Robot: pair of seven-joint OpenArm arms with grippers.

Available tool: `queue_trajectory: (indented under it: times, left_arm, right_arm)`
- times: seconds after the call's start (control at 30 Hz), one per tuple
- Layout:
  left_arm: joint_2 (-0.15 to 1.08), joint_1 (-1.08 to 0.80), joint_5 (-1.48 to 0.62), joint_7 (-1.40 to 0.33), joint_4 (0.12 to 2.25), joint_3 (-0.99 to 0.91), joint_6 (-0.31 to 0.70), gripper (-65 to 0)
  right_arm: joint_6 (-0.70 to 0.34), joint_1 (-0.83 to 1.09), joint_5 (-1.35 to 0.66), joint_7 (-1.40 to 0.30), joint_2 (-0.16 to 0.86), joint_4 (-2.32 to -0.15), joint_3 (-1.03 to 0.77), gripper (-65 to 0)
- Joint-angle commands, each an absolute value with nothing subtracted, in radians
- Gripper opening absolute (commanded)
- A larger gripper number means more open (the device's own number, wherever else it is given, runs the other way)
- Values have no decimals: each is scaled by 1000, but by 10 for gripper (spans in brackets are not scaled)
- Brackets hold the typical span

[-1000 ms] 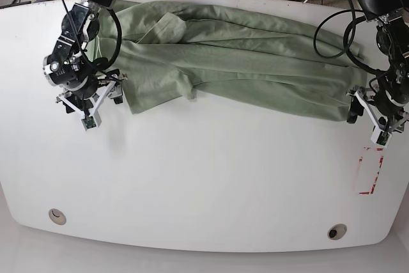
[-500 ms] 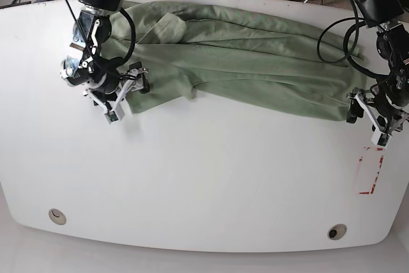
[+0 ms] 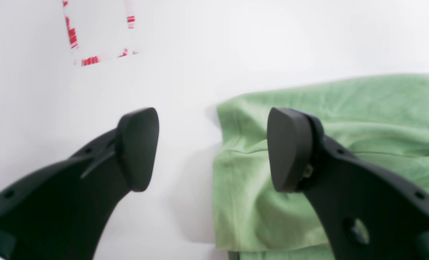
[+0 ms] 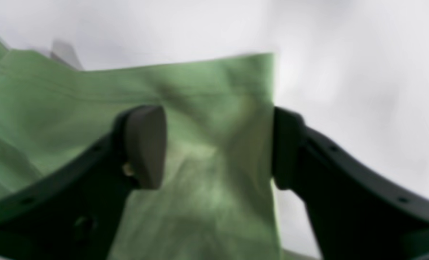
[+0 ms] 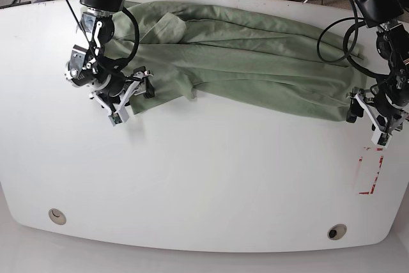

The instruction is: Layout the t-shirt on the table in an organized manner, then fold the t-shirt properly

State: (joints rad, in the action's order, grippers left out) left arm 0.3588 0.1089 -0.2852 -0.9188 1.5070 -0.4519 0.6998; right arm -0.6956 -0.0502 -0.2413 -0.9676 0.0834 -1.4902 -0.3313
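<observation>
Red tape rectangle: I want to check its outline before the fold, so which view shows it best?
The left wrist view shows the red tape rectangle largest, with patchy, worn strips on the table. The base view shows it small near the table's edge. The right wrist view misses it entirely.

T-shirt [image 5: 243, 62] lies bunched across far half of table [image 5: 211, 183], stretched left to right. Right gripper [image 5: 128, 91] at shirt's left end, over its near corner. Left gripper [image 5: 370, 114] at shirt's right end, straddling edge. Tape rectangle [image 5: 369, 171] near-right; cable holes [image 5: 57, 216] along near edge.
</observation>
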Motion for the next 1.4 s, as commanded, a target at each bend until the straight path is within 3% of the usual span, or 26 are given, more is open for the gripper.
queue_trajectory:
  times: [0.0, 0.07, 0.17, 1.37]
  left_arm:
    - [378, 133, -294, -894, 1494, -455, 698, -208]
    - [378, 157, -294, -894, 1463, -455, 698, -208]
    - [378, 176, -294, -894, 1420, -455, 698, -210]
    - [335, 240, -214, -892, 1190, -449, 698, -210]
  right_arm:
    - [-698, -61, -251, -978, 85, -1497, -306, -415]
    - [-698, -61, -251, -978, 85, -1497, -295, -525]
    - [-698, -62, -251, -978, 85, -1497, -278, -620]
    - [-698, -59, -249, -975, 90, -1503, -259, -623]
